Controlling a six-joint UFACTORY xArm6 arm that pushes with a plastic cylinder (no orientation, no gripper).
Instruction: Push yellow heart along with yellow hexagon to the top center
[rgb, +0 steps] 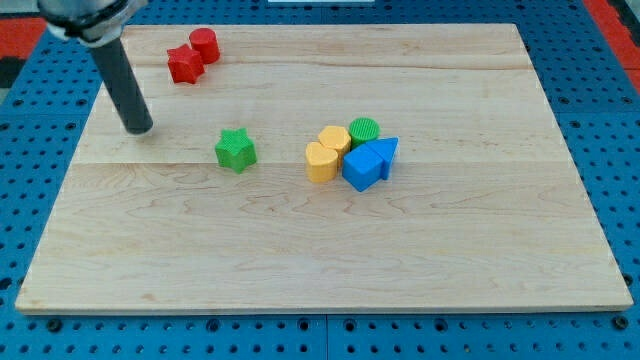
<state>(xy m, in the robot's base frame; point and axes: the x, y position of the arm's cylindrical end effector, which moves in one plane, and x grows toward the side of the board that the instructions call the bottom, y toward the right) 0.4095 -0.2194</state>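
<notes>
My tip (139, 128), a bare rod with no claw to open, stands near the left edge. Yellow heart (322, 161) touches yellow hexagon (334, 139) mid-table: seemingly light, rigid, slide-prone; push from their bottom-edge faces.

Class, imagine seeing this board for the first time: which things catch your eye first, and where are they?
First, the tight cluster right of the wooden board's centre: yellow heart block, yellow hexagon block, green cylinder block and two blue blocks. Next, the dark rod at the view's upper left, my tip apart from all blocks. Two red blocks sit near the top edge; a green star block stands alone.
</notes>
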